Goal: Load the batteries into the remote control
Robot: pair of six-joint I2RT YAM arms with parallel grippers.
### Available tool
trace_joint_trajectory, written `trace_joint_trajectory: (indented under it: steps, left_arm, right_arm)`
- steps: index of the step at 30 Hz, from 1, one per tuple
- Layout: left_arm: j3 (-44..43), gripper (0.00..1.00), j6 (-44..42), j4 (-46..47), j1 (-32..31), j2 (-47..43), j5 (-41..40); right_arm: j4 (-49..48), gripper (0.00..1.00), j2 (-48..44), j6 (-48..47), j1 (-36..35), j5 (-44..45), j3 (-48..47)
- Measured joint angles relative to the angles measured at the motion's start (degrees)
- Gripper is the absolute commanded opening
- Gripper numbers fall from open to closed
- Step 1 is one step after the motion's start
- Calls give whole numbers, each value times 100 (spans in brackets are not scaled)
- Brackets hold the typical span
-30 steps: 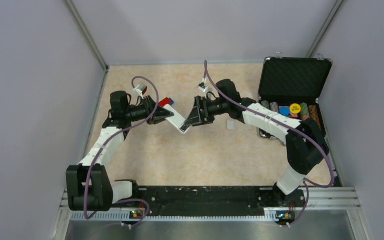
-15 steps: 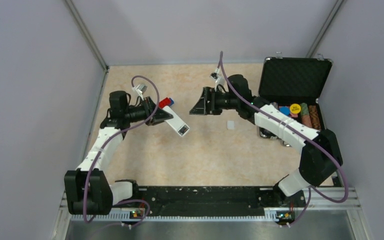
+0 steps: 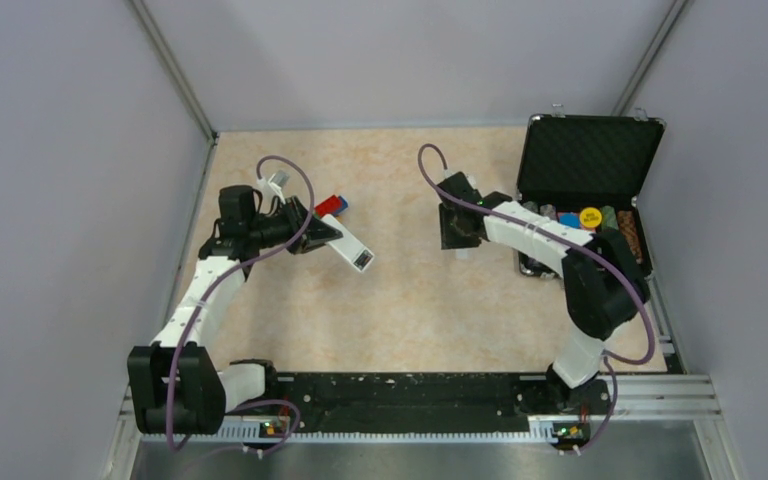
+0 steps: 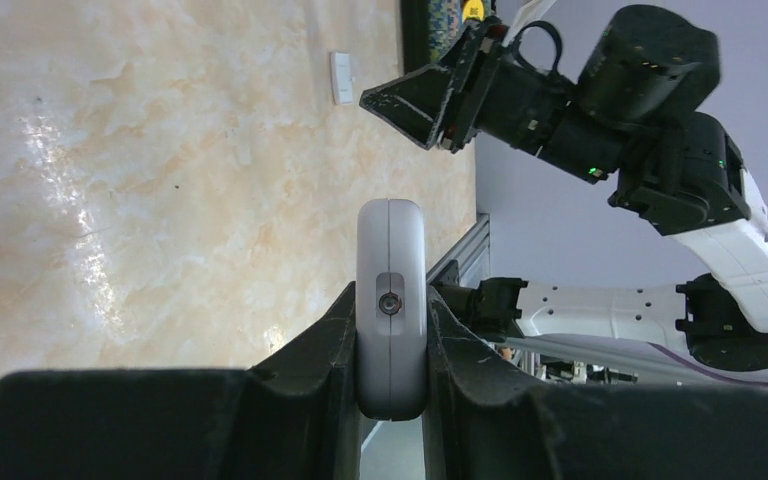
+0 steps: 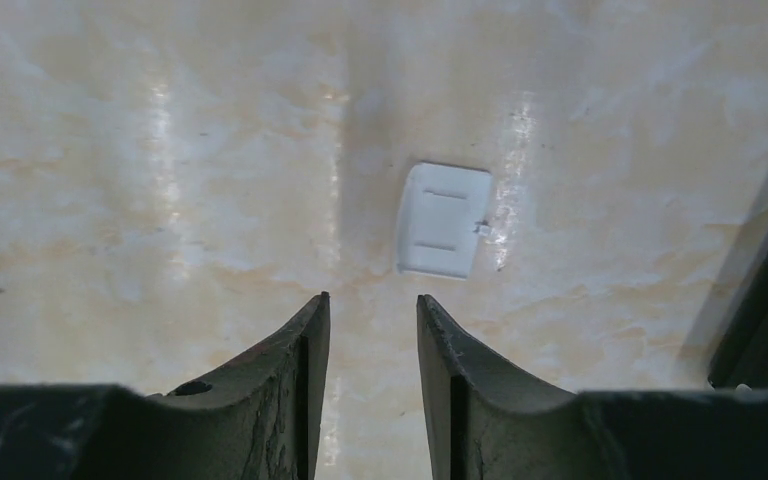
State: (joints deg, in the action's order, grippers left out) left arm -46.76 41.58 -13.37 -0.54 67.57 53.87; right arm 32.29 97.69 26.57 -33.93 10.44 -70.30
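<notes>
Left wrist view: remote control (image 4: 391, 340) pinched edge-on in left hand (image 4: 390, 302).

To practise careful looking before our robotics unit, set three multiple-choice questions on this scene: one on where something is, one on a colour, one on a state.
1. The white cover lies:
A) on the table below the right claw
B) in the left claw
C) on the toy brick

2. The toy brick is:
A) green and yellow
B) red and blue
C) all white

3. The left claw is:
A) open and empty
B) shut on the white cover
C) shut on the remote control

Answers:
1 A: the right wrist view shows it flat on the table, just ahead of the open fingers.
2 B: the top view shows a red part and a blue part.
3 C: its fingers press on both sides of the handset.
</notes>
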Motion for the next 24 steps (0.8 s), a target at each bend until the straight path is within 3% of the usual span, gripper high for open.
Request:
trace_joint_trajectory:
  steps: [11,20,24]
  left_arm:
    - [0,0,70,-35,0,7,-192]
    - [-11,0,68,-42,42,20,-188]
    - [-17,0,68,-42,136,55,-192]
  right_arm:
    - [138,29,870,-103,0,564,-267]
    - [66,19,1196,-105,0,610,-413]
    - [72,9,1224,-105,0,605,-413]
